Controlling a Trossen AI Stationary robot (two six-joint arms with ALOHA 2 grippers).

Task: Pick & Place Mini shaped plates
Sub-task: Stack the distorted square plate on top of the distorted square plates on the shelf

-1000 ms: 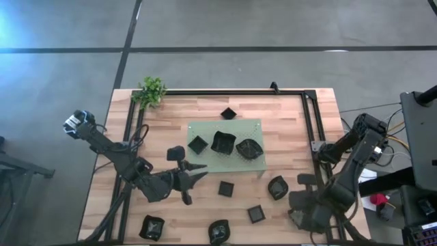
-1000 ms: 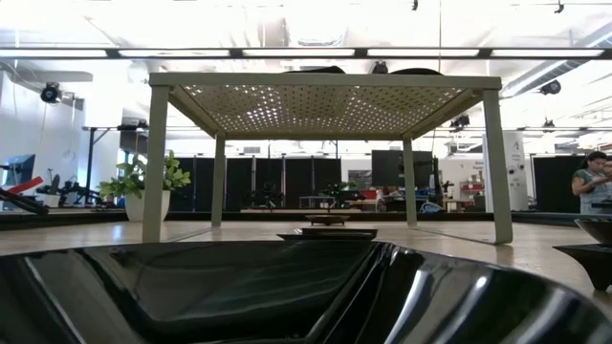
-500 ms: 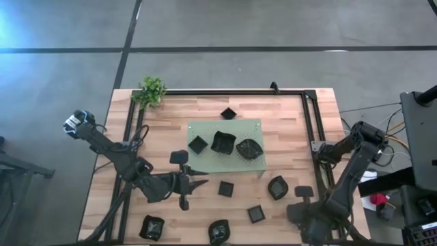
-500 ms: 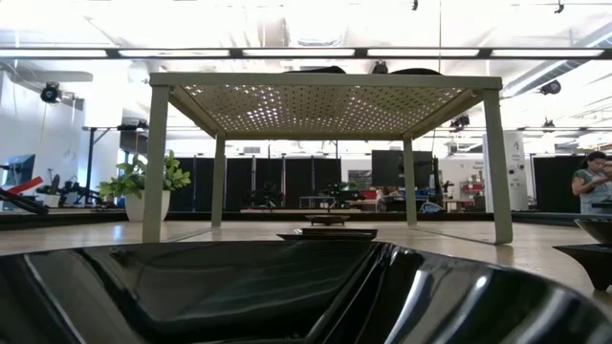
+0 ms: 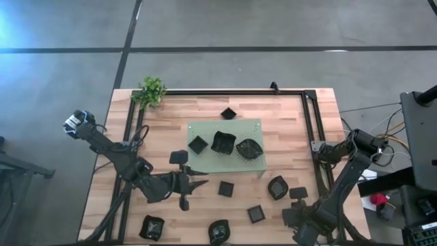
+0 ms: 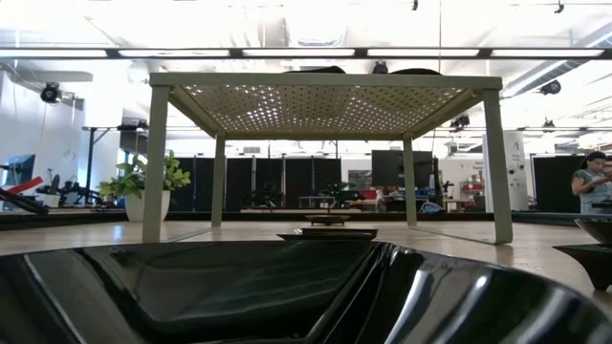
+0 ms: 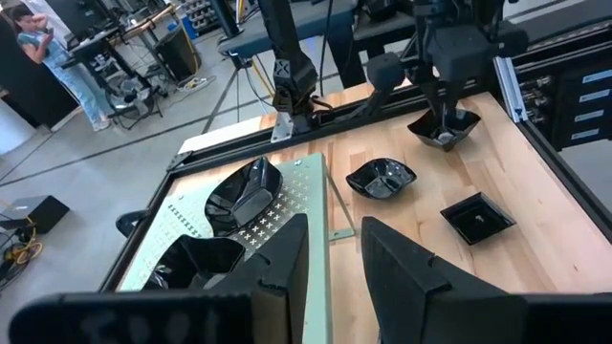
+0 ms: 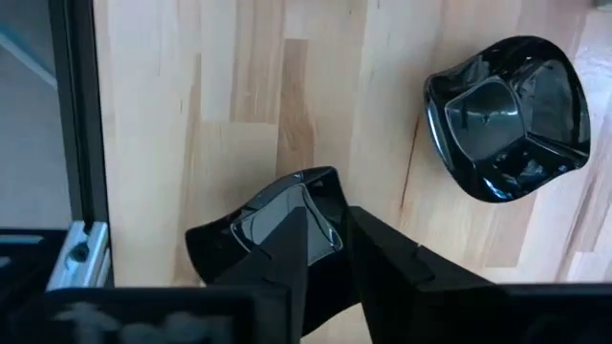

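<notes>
Left end effector (image 5: 193, 183): partly open, empty, low over the front-left part of the desk (image 5: 287, 130), facing the green mat (image 5: 225, 126).
Right end effector (image 5: 292, 203): at the front-right corner, over a small dish. Grip state: cannot tell.

High view: three mini shaped plates (image 5: 222, 142) sit on the mat. Others lie loose: one behind the mat (image 5: 228, 113), one just in front of it (image 5: 225, 188), and several along the front edge. A plant (image 5: 151, 91) stands at the back-left corner. A black rail (image 5: 311, 123) runs along the right side.

Low view: one glossy plate (image 6: 287, 287) fills the foreground and hides the arms. The mat (image 6: 325, 91) stands raised on legs.

Left wrist view: left end effector (image 7: 332, 229) has open jaws and nothing between them. Mat corner just ahead; a scalloped plate (image 7: 381, 179) and a square plate (image 7: 476, 215) lie beyond it on bare wood.

Right wrist view: right end effector (image 8: 330, 205) is at a corner dish (image 8: 277, 225). A second plate (image 8: 507, 115) lies nearby, apart from it. The rail is close.

Judgement, step in hand: the right arm is working the corner dish.
- Recommend gripping the rim squarely, since the glaze looks slippery.
- Lift straight up before traversing.

Clearance:
- Tight at the rail and desk edge.
- Freer toward the mat, but its raised lip must be cleared.
- The left arm is well apart.
</notes>
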